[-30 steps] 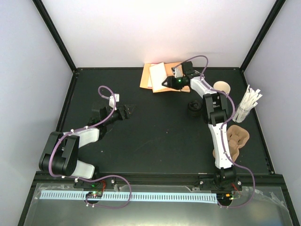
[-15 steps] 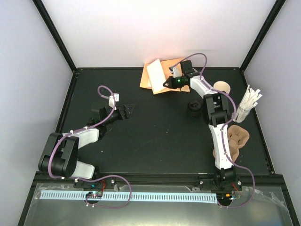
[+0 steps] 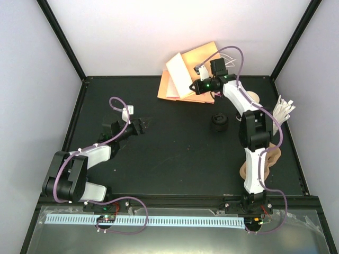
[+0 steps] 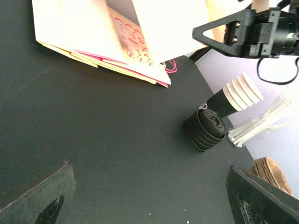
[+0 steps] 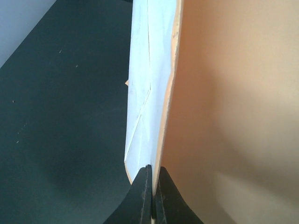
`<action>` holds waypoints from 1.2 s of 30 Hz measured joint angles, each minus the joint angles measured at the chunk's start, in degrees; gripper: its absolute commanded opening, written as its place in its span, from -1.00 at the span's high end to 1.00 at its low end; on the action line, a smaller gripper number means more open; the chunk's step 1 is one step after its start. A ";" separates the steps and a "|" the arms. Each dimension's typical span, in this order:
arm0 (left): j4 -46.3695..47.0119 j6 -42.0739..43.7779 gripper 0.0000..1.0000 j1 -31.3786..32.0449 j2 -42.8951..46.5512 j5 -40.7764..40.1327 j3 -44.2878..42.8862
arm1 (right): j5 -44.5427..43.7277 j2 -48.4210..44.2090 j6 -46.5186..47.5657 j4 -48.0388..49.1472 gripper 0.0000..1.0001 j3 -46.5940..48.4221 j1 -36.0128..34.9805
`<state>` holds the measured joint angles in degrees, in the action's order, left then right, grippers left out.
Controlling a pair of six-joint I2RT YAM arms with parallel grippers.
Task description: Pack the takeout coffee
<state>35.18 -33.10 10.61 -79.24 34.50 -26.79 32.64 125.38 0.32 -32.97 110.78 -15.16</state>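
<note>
While it hung low over the near-left of the table (image 3: 175, 164), left gripper (image 3: 143, 125): fingers (image 4: 42, 191) spread wide, nothing between them.
Cup carrier (image 3: 273, 154): brown pulp, near right, partly behind the right arm.
Black lid (image 3: 218, 122): ribbed round piece on the table right of centre; looked like a stack, count unclear; not on the cup.
Takeout cup (image 4: 223, 103): black outside, cream inside, upright and open just behind the lid, apart from the bag; right arm crossed part of it in the top view.
Straws (image 3: 283, 110): white bundle, upright at the right edge, near the cup.
Paper bag (image 3: 197, 57): orange with a white side panel, far centre, lifted off the other bags and tilted toward the back wall.
Right gripper (image 5: 153, 175): fingers pinched tight on the bag's edge, holding the bag up.
</note>
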 measured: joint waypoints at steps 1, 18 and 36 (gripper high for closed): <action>0.00 0.00 -0.82 0.00 0.20 0.00 0.02 | -0.57 -1.27 0.70 0.00 0.97 -0.85 -0.13; -0.04 0.00 -0.82 0.00 2.56 -0.02 0.70 | -17.99 -17.42 7.50 -0.35 0.98 -14.97 -5.62; -3.63 -3.23 -0.93 -0.02 5.57 -0.33 0.42 | -31.56 -30.42 6.78 -1.57 0.98 -24.81 -11.52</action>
<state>31.55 -36.34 10.59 -73.67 34.17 -26.37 1.08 94.96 7.09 -34.54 85.97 -26.68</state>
